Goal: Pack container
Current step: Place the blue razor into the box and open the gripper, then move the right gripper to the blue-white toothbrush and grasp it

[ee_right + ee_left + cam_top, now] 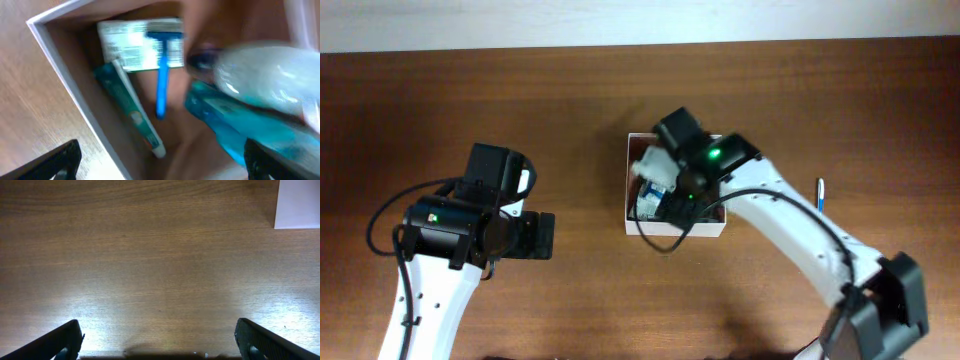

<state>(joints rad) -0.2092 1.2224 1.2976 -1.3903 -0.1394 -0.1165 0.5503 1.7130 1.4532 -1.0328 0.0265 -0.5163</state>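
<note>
The container [705,232] is a square white box with a reddish-brown inside, at the table's middle. My right gripper [665,185] hovers over it, open and empty. In the right wrist view [160,160] its fingers straddle the container's white rim [60,65]. Inside lie a white printed packet [135,45], a blue razor [162,75], a green toothpaste tube [130,107] and two blurred bottles, one clear and one teal-blue, at the right. My left gripper [542,237] is open and empty over bare wood to the left [160,340], apart from the container's corner [297,205].
A blue pen [820,195] lies on the wooden table right of the container. The right arm's white links run from the lower right corner up to the container. The table's far edge meets a pale wall at the top.
</note>
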